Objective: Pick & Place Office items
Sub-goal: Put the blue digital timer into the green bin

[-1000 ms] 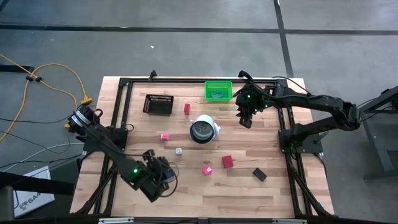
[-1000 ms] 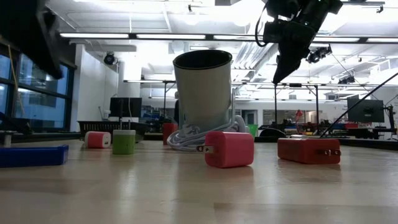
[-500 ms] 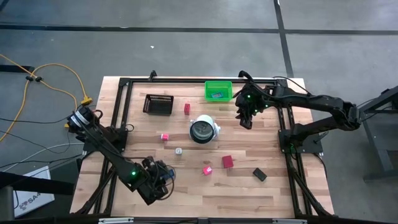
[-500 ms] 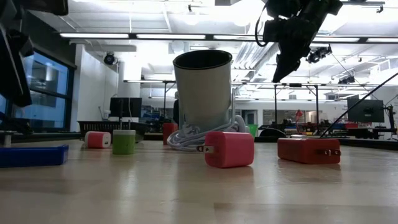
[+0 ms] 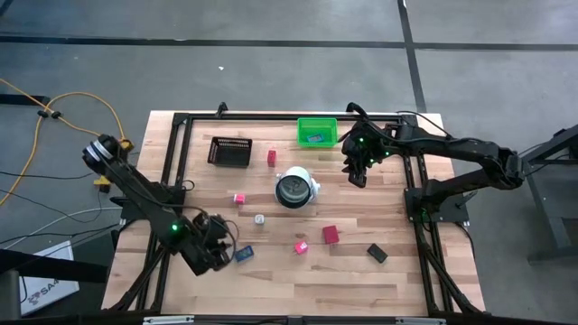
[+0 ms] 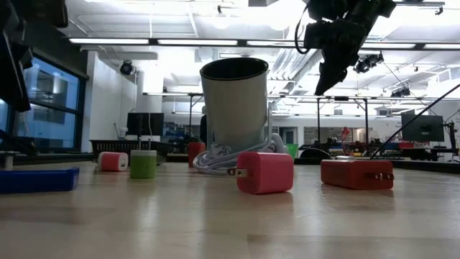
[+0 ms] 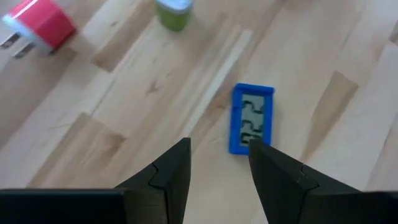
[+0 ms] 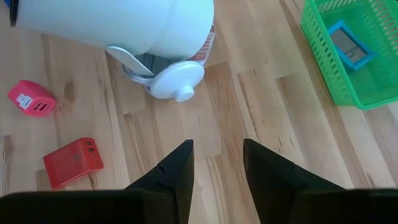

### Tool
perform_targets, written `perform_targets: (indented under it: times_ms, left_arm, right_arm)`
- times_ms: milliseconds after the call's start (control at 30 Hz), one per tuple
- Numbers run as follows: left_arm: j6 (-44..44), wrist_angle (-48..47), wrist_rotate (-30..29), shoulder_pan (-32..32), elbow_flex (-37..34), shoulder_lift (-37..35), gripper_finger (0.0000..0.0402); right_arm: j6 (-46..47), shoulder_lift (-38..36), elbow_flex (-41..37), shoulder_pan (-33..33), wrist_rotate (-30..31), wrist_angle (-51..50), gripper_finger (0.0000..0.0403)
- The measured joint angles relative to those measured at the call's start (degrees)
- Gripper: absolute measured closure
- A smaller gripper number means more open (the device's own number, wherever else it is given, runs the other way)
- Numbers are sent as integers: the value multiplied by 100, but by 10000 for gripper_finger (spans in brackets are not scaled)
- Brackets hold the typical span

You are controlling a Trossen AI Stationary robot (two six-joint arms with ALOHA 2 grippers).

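left end effector (image 7: 217, 163) empty, parted | over blue rectangle (image 7: 252, 117), seemingly clear

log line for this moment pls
left gripper: open, empty, over blue flat rectangle lying on table | right gripper: open, empty, raised beside green bin

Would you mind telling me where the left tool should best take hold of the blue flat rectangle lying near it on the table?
Probably across its two long edges, coming straight down from above. The blue flat rectangle lies flat on the wooden table, display side up, with bare wood on every side, so only its thin edges offer purchase. The left tool already hovers open just beside one short end and would need to shift over its middle.
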Motion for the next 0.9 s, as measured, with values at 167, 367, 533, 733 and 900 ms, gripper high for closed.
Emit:
perform_targets:
  times_ms: [167,367,533,733,900]
  left_arm:
    - [145,775,-4,92,-127,-147,246]
    - [631,1056,82,198,-134,51,246]
    - [457,1066,276,256,-134,81,246]
    - [787,1078,277,254,-134,200,246]
    - [828,1343,403,228,-134,665,246]
  right_arm:
    - [-2,0,0,0,-2,-2,278]
    - [-3,0,0,0,5,4,278]
    - [-4,0,0,0,5,4,278]
    - [-4,0,0,-1,-2,43,278]
    - [-4,0,0,0,-4,59,278]
